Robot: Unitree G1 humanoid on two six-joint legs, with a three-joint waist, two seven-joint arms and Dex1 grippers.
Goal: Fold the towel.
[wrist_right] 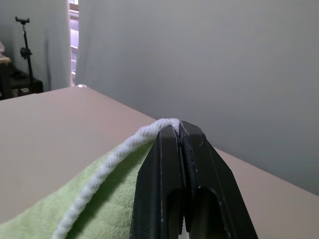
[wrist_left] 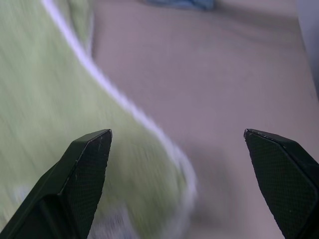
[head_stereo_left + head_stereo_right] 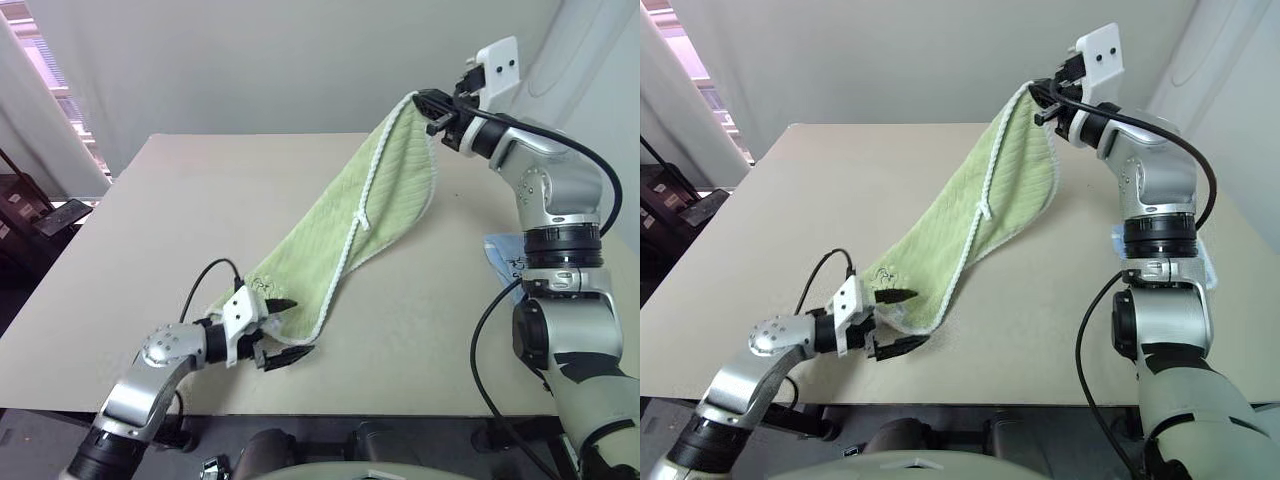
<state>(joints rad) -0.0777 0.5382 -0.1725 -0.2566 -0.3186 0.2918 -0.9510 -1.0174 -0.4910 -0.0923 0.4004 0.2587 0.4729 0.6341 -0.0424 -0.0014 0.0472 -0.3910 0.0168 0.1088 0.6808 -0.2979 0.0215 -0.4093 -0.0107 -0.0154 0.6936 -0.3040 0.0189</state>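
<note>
One light green towel point(image 3: 345, 235) lies partly on the one table point(image 3: 150, 250), and one smaller light blue cloth point(image 3: 500, 258) sits on the table's right side (mostly hidden behind an arm). Two grippers: left gripper point(image 3: 283, 328) and right gripper point(image 3: 428, 103), above the table.

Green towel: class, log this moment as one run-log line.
right end effector: shut on green towel corner, raised | left end effector: open at low end | table: bears low end
</note>
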